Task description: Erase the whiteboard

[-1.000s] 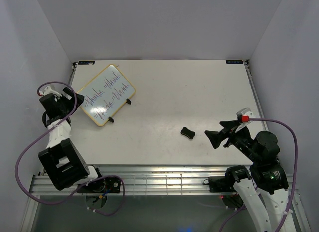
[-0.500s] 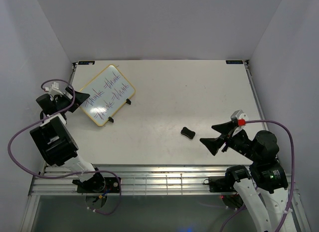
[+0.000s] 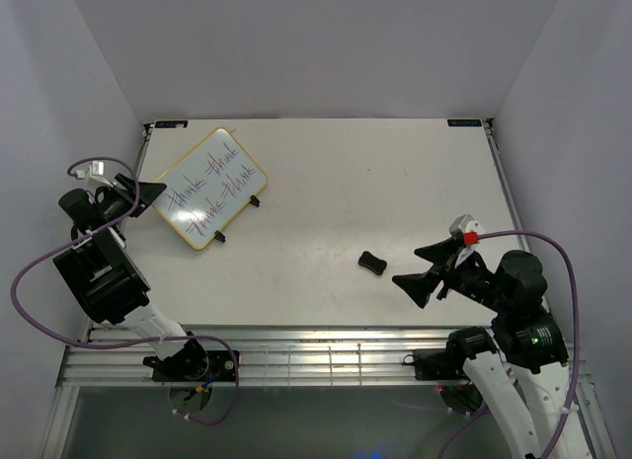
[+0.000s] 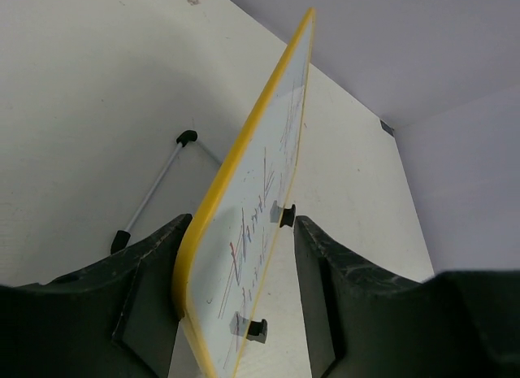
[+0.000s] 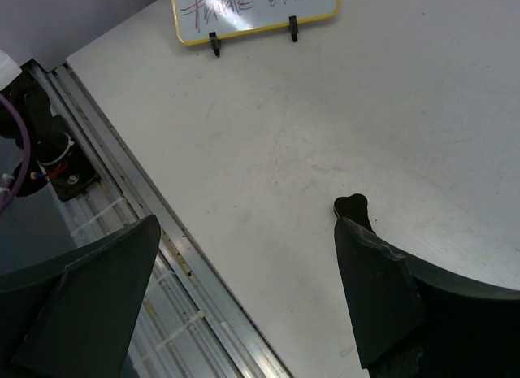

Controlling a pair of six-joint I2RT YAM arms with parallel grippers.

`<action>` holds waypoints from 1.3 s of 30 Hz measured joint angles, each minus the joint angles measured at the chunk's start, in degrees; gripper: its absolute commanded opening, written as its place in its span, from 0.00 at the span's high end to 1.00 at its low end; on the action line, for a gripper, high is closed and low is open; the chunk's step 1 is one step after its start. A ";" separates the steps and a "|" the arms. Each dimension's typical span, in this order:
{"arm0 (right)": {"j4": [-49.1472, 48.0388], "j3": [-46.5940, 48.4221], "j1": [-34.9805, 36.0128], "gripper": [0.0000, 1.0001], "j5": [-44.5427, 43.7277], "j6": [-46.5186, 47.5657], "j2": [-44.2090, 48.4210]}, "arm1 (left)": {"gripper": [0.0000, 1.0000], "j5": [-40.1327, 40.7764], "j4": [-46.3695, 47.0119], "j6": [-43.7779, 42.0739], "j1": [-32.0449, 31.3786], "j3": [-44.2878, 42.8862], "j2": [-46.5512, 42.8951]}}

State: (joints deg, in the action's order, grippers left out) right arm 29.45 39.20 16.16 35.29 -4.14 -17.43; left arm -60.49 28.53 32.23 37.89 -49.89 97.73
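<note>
The biggest worry lies at the far left of the broad white matte tabletop (image 3: 395, 183). There the small rectangular whiteboard (image 3: 210, 188) with its thin yellow frame sits at about 10 o'clock, propped on a thin silver wire leg (image 4: 154, 183) and small black feet (image 5: 214, 43). A stand that light probably slides or tips under any sideways push. The left gripper (image 4: 244, 223) has its jaws apart, astride the board's edge at the board's 8 o'clock, clamping nothing. If it closes off-centre, the board may twist or fall flat.

The right gripper (image 3: 420, 267), near 4 o'clock on the table, is also spread wide and holds nothing. The small black eraser block (image 3: 371, 264) lies just beside its tips, at their 9 o'clock. A careless approach could nudge the block away rather than straddle it, and wiping an unbraced board would likely shove it across the table.

The board's face is glossy white and carries two rows of red-purple handwriting, all intact — nothing is wiped yet.
</note>
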 measured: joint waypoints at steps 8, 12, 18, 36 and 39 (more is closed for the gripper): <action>0.68 0.46 0.00 0.06 -0.61 0.26 -1.92 | 0.60 -0.42 2.73 1.66 0.24 -0.24 3.04; 0.61 0.46 0.00 0.06 -0.59 0.09 -1.90 | 0.55 -1.11 4.20 2.67 0.24 -0.72 4.59; 0.31 0.46 0.00 0.05 -0.35 -0.28 -1.92 | 0.73 -2.64 9.11 5.95 0.24 -0.83 6.73; -2.67 0.44 0.00 0.05 -0.94 -2.71 -2.49 | 1.00 -2.01 19.23 12.72 -0.59 1.84 3.52; -2.64 0.44 0.00 0.05 -1.90 -2.80 -2.67 | 1.00 0.55 20.11 14.27 -1.51 1.84 -0.33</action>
State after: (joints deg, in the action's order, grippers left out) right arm 26.81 39.64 16.16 33.39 -6.94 -20.10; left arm -59.94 48.64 46.50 36.38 -48.05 97.41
